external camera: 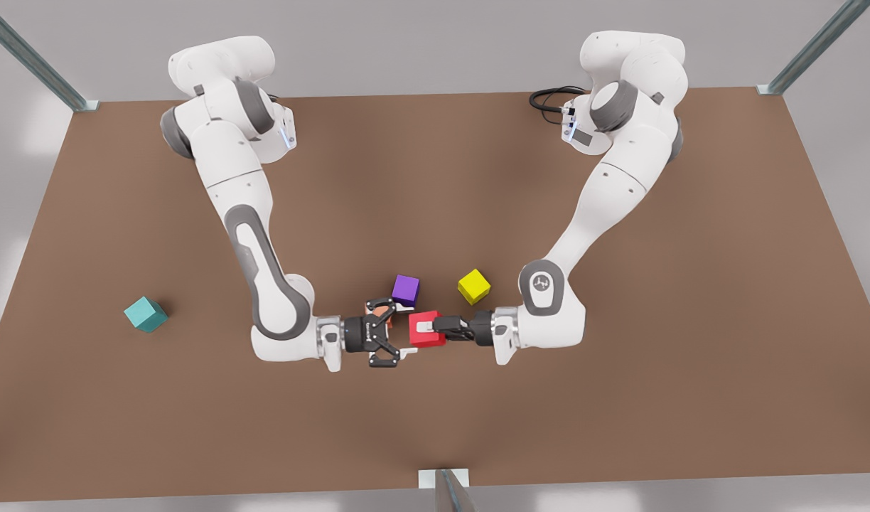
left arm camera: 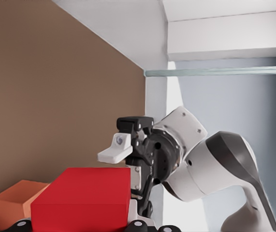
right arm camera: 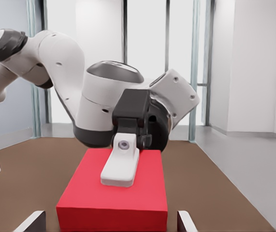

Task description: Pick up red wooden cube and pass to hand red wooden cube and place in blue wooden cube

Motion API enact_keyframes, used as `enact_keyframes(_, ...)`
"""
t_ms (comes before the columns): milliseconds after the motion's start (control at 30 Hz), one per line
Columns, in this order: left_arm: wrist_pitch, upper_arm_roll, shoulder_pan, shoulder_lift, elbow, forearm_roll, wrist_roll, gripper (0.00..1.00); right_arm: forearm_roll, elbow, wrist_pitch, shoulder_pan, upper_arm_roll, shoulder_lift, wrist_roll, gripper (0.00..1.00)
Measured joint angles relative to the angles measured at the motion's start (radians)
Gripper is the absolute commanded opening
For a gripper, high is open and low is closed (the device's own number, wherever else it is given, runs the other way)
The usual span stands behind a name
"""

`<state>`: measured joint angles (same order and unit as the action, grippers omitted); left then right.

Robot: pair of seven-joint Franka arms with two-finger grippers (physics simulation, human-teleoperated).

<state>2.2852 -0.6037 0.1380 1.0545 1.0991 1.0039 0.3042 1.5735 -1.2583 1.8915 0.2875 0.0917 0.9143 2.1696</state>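
The red wooden cube point(external camera: 429, 339) point(left arm camera: 79, 198) point(right arm camera: 113, 193) hangs near the table's front middle. My left gripper point(external camera: 422, 328), on the arm at the front view's right, is shut on it, one white finger point(right arm camera: 121, 166) lying across its top face. Facing it from the front view's left, my right gripper point(external camera: 405, 329) point(left arm camera: 128, 169) point(right arm camera: 108, 221) is open wide, its fingertips point(right arm camera: 31, 221) straddling the cube's near end without touching. The blue wooden cube point(external camera: 146, 314), teal in colour, sits on the table far off at the front view's left.
A purple cube point(external camera: 405, 289) and a yellow cube point(external camera: 473, 286) rest just behind the two grippers. A pale orange cube point(external camera: 385, 315) point(left arm camera: 17, 203) lies beside the right gripper's fingers. The brown table point(external camera: 620, 398) stretches wide on all sides.
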Motion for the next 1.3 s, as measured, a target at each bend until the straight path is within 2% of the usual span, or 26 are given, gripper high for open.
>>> enact_keyframes(667, 0.051, 0.000, 0.037, 0.009, -0.028, 0.020, 0.020, 0.60, 0.021, 0.011, 0.043, 0.023, 0.023, 0.020, 0.031, 1.00)
enact_keyframes(700, 0.052, 0.000, 0.037, 0.009, -0.028, 0.020, 0.020, 0.60, 0.022, 0.011, 0.045, 0.023, 0.023, 0.020, 0.032, 0.91)
enact_keyframes(733, 0.052, 0.000, 0.038, 0.009, -0.028, 0.020, 0.020, 0.60, 0.021, 0.012, 0.046, 0.023, 0.024, 0.020, 0.032, 0.75)
enact_keyframes(767, 0.053, 0.000, 0.038, 0.009, -0.029, 0.020, 0.020, 0.60, 0.020, 0.012, 0.046, 0.022, 0.024, 0.020, 0.032, 0.65)
enact_keyframes(967, 0.056, 0.001, 0.042, 0.013, -0.033, 0.020, 0.021, 0.60, 0.019, 0.012, 0.049, 0.021, 0.024, 0.020, 0.033, 0.65)
enact_keyframes(1000, 0.057, 0.001, 0.042, 0.013, -0.033, 0.024, 0.024, 1.00, 0.019, 0.012, 0.049, 0.021, 0.024, 0.020, 0.033, 0.65)
enact_keyframes(1300, 0.059, -0.001, 0.021, 0.006, -0.024, 0.046, 0.051, 1.00, 0.019, 0.014, 0.049, 0.018, 0.024, 0.017, 0.032, 0.65)
